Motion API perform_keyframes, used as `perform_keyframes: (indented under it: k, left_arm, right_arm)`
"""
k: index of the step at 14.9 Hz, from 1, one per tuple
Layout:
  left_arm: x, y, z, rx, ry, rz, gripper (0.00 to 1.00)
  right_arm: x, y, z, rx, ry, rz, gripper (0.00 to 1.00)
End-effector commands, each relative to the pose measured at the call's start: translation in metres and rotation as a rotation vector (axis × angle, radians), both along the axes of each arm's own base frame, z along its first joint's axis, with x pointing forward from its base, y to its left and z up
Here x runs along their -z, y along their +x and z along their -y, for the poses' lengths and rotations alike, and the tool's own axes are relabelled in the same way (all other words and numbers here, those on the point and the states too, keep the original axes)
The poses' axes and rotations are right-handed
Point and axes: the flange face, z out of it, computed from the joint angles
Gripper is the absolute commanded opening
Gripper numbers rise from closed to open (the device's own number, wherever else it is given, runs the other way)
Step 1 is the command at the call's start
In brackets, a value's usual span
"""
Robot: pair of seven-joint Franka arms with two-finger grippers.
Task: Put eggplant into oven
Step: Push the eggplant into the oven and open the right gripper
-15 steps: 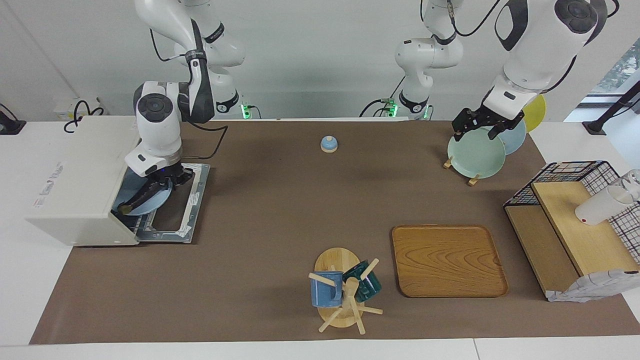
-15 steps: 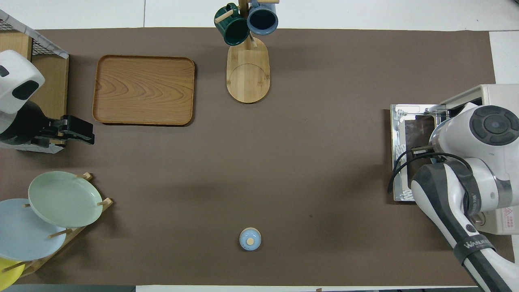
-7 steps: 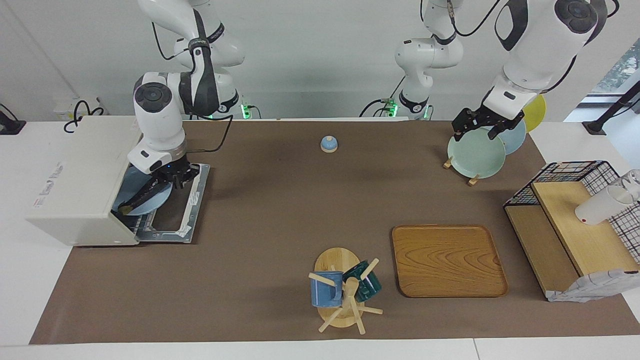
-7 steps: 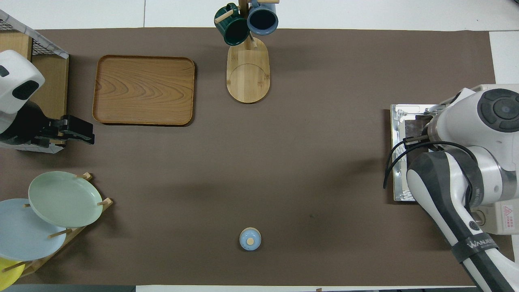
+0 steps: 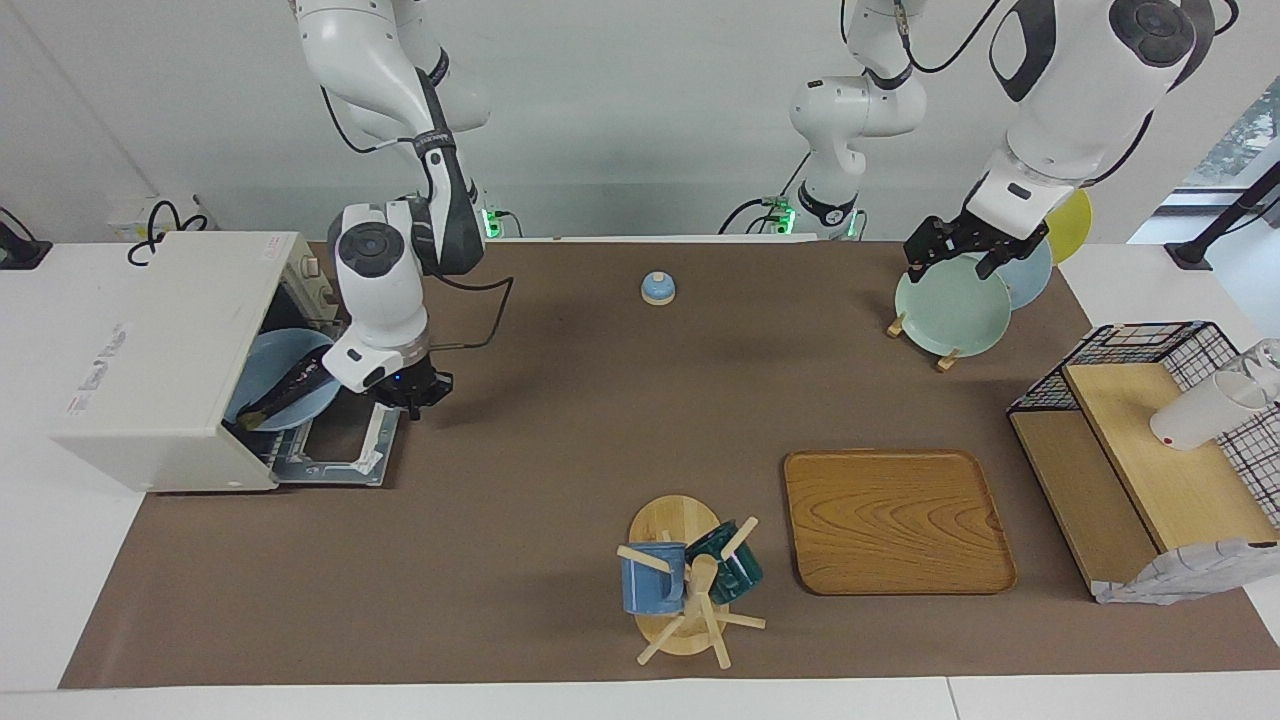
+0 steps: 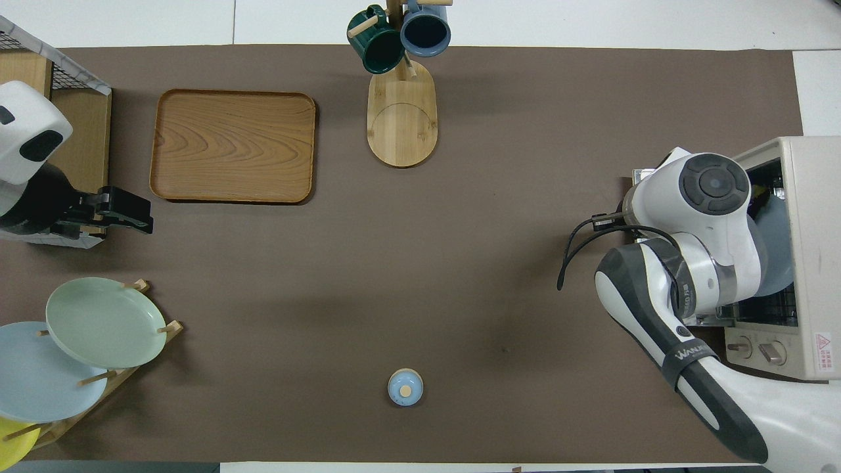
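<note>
While the eggplant [image 5: 285,393] is lying on a blue plate [image 5: 272,382] inside the open oven [image 5: 165,355], the right gripper [image 5: 415,395] is hanging empty with fingertips together over the lowered door [image 5: 340,450], and the left gripper [image 5: 955,248] is waiting with fingers spread above the table between the plate rack [image 5: 950,305] and the tray.

We see the eggplant [image 5: 285,392] on a plate [image 5: 268,385] in the oven [image 5: 165,360] at the right arm's end; the tray [image 5: 895,520] lies near the basket [image 5: 1140,440] at the left arm's end.
</note>
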Motion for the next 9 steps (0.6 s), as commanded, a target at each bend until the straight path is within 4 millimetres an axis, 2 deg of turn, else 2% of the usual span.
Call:
perform_keyframes:
  k: [1, 5, 9]
  left_arm:
    - [-0.004, -0.001, -0.004, 0.002, 0.016, 0.000, 1.00]
    - [-0.004, -0.001, -0.004, 0.002, 0.016, 0.000, 1.00]
    - [-0.004, -0.001, -0.004, 0.002, 0.016, 0.000, 1.00]
  right_arm:
    - [0.008, 0.000, 0.010, 0.037, 0.017, -0.008, 0.00]
    - [0.021, -0.011, 0.006, 0.036, 0.024, -0.032, 0.00]
    - [0.034, -0.013, 0.007, 0.022, 0.012, -0.052, 0.00]
